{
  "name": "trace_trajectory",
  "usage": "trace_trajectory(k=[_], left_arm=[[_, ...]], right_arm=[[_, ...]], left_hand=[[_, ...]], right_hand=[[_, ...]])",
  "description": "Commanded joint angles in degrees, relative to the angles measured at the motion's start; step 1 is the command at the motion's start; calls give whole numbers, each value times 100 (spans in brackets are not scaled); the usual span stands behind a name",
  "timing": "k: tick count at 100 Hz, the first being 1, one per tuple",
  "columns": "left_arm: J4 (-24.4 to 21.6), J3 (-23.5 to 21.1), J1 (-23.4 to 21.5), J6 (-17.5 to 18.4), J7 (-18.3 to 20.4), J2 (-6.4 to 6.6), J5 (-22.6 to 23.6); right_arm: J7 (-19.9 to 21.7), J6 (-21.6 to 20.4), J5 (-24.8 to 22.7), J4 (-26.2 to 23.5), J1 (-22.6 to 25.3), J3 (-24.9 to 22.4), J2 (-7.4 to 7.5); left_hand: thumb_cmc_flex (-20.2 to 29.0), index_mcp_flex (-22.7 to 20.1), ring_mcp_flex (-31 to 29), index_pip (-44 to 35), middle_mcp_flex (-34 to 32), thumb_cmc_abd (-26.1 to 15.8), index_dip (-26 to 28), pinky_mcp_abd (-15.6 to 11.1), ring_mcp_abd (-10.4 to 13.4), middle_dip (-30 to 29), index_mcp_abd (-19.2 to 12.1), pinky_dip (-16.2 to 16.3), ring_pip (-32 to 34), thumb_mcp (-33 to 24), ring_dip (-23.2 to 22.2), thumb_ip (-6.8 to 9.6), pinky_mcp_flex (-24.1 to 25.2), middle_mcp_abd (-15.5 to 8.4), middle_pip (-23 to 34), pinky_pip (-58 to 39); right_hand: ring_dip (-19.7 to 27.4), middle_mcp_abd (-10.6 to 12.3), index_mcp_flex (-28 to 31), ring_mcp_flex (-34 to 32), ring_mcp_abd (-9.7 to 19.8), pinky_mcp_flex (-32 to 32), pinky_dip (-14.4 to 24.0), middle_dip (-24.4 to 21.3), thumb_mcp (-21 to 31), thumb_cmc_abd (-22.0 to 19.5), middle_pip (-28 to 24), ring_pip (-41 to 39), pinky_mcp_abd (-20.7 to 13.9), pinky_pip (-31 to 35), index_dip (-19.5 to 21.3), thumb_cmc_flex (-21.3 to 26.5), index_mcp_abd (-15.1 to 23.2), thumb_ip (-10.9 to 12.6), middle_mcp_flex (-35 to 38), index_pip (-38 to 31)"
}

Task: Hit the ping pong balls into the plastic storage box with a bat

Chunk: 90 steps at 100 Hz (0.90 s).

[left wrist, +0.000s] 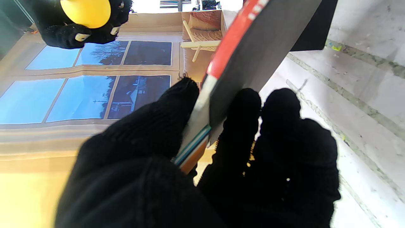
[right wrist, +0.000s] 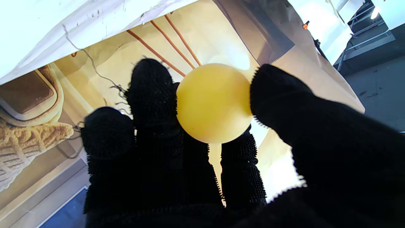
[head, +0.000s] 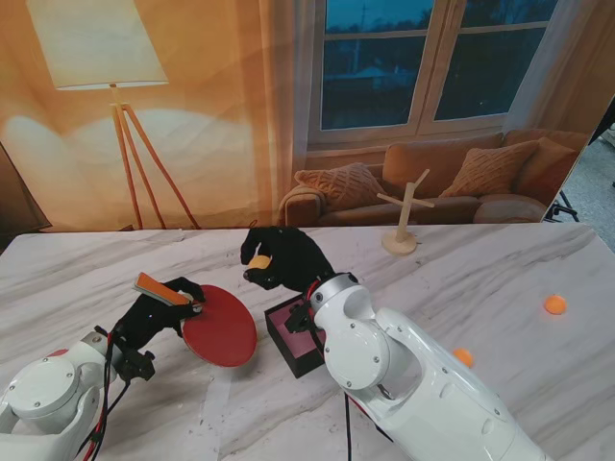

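Right hand pinched a ball aloft beyond the box, left hand gripped the bat beside it; release should probably be straight, the stroke short, angled boxward.

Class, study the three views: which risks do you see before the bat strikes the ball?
1. The right hand pinches the yellow ping pong ball only at the fingertips; it may slip early.
2. The dark plastic storage box lies partly hidden behind the right arm, so a shot from the red-faced bat could miss.
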State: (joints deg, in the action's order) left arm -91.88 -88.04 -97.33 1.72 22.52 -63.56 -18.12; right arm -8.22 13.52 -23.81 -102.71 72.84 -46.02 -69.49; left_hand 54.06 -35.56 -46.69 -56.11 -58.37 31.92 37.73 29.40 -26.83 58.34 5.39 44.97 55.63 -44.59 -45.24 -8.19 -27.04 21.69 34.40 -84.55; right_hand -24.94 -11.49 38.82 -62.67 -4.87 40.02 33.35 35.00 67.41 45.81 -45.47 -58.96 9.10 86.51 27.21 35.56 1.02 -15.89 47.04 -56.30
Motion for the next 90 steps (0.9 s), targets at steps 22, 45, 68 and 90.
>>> trace_trajectory(k=[22,45,68,90], left_arm=[[-189,12,-41,185,135,-5,-48],[-230,75,-37,203,73,-40,-230],[-342,-40,-162,211,3,-15,19],[-436,-157,-302,302,-56,-12,83]], right_arm=[[543,135,151,31,-9,100,97],[472,170,149,127,-74,160,59],[454,221,101,131,-49,91,69],[548,151,-21,90,80,-132,155]], left_hand=[[340,-257,13,-67,249,49,54,-615,-290,61,-10,158,128,-604,-41,-4,91,-628,-236,87],[334,-265,6,-75,249,61,51,-607,-297,60,-3,164,125,-629,-41,-7,90,-618,-231,92],[317,-256,9,-91,247,63,61,-597,-298,66,-2,173,134,-648,-48,-14,87,-620,-214,93],[311,-249,3,-95,251,62,63,-599,-294,61,-6,181,141,-656,-51,-19,80,-621,-212,90]], right_hand=[[-108,436,-430,728,-62,-709,133,-421,139,-30,447,485,149,-197,879,-930,-19,763,-1176,1696],[-19,483,-1099,1370,-114,-1272,93,-589,-62,-11,725,934,186,-551,789,-1167,-8,753,-2090,2042],[-66,403,-973,1413,-81,-1327,153,-535,-98,-82,498,995,147,-593,889,-1206,-84,780,-2001,1879],[-79,415,-953,1509,-42,-1456,170,-544,-172,-214,511,1040,58,-667,890,-1256,-60,796,-1951,1908]])
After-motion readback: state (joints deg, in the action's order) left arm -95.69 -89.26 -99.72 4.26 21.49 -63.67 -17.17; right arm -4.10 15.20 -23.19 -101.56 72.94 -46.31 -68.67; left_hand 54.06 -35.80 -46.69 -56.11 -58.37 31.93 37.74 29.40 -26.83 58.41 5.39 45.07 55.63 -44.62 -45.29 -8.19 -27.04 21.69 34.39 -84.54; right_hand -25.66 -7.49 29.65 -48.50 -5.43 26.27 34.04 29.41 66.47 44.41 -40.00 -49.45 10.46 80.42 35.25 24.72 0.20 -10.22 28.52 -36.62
